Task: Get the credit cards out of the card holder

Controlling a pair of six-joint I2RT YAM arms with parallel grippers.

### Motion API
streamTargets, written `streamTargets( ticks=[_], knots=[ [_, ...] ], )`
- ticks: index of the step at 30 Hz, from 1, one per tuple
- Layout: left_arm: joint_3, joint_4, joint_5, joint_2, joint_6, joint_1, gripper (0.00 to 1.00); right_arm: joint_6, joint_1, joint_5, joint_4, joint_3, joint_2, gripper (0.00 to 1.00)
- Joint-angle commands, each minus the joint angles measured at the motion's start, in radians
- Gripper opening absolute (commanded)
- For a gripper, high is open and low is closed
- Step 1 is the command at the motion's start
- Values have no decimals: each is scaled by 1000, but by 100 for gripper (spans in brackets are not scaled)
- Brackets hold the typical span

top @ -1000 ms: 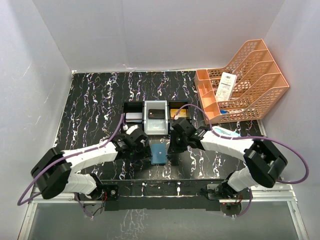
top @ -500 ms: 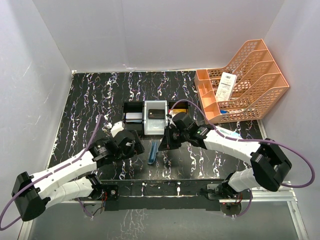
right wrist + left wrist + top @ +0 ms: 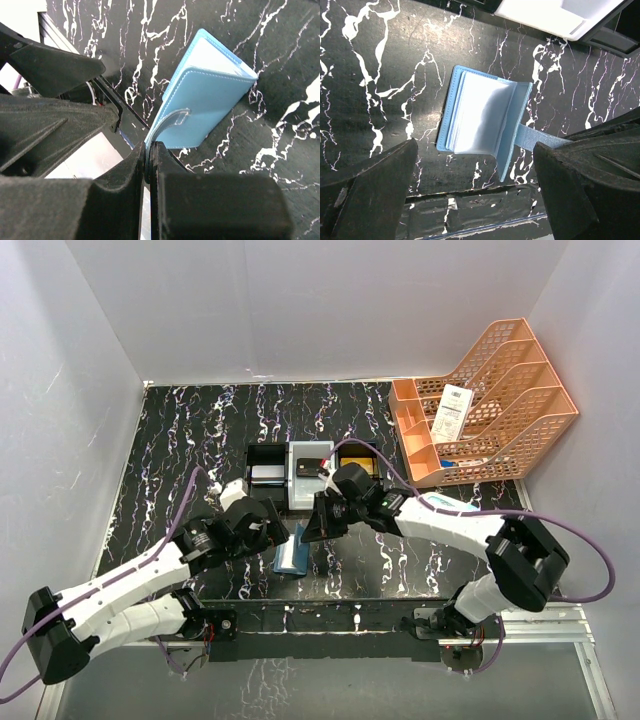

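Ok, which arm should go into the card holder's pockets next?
Left. The left gripper hangs open over the card holder's exposed clear pockets. The right gripper is shut on its snap tab, holding it open, so it is occupied.

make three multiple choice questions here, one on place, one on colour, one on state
1. Where is the card holder? A hung on the back wall B on the table in front of the tray C in the tray's middle compartment
2. What colour is the file rack? A green B orange C white
3. How is the right pincer? A wide open B shut on a card C shut on the snap tab
Answers: 1 B, it rests on the marbled surface; 2 B, orange mesh; 3 C, it pinches the tab.
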Motion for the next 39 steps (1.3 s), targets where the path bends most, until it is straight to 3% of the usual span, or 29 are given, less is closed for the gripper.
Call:
streamTargets(
  ticks=[1, 8, 15, 23, 31, 39],
  knots=[
    [-22, 44, 41, 12, 16, 3, 98, -10, -14, 50, 27, -47, -96, 0],
    [-45, 207, 188, 76, 81, 3, 94, -32, -130, 41, 4, -217, -156, 0],
    [-52, 302, 282, 169, 115, 2, 88, -70, -155, 38, 14, -254, -156, 0],
    [-59, 291, 279, 239, 77, 3, 82, -60, -157, 78, 0, -269, -121, 0],
    [-96, 288, 262, 254, 59, 4, 84, -54, -157, 88, -2, -269, -107, 0],
    [-99, 333, 286, 276, 66, 3, 73, -50, -156, 91, -3, -271, -101, 0]
  ],
)
